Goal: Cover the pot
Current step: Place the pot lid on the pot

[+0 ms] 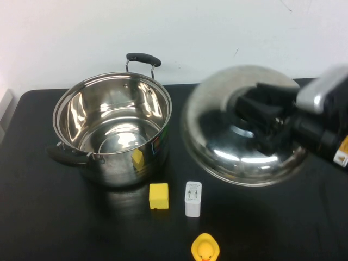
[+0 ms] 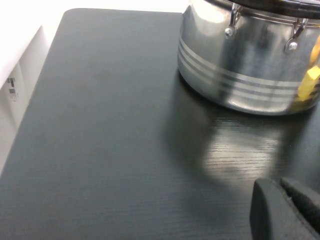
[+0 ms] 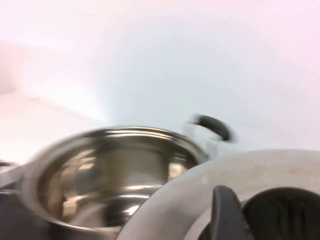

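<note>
Scanning left to right: left gripper (image 2: 287, 210) parked low over the black table (image 1: 32, 217) beside the stockpot (image 1: 111, 130); it is closed. Stockpot sits open at left-centre. Close in front: yellow block (image 1: 159, 196), white charger (image 1: 193, 199), rubber duck (image 1: 205, 249). Right gripper (image 1: 261, 117) is clamped on the knob of the domed lid (image 1: 244, 128), tilted, right of the pot. Risks: the tilted lid catching the rim or rear handle (image 1: 143, 58), or slipping in the grip.

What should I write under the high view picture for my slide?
Right gripper carries the lid beside the open pot.
</note>
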{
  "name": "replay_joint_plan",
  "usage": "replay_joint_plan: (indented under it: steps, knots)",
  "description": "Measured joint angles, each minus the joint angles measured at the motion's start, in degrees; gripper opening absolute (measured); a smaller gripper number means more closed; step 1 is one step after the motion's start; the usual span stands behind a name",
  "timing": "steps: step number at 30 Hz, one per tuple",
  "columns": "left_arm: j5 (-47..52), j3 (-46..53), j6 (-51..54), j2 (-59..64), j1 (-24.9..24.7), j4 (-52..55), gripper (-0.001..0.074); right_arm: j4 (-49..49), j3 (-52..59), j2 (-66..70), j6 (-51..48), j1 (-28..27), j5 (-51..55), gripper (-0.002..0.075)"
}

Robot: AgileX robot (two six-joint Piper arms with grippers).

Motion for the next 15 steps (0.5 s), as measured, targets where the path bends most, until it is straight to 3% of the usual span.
replay_joint_plan:
  steps: [8,15]
  knots:
    - [0.0,0.0,0.0,0.0,0.0,0.0,-0.0002,-30.8,-19.8,-1.1,31.9,4.5,13.9,0.0345]
    - [0.0,0.0,0.0,0.0,0.0,0.0,-0.0002,-40.1,-39.0,12.3,43.3,8.9,14.0,0.0345]
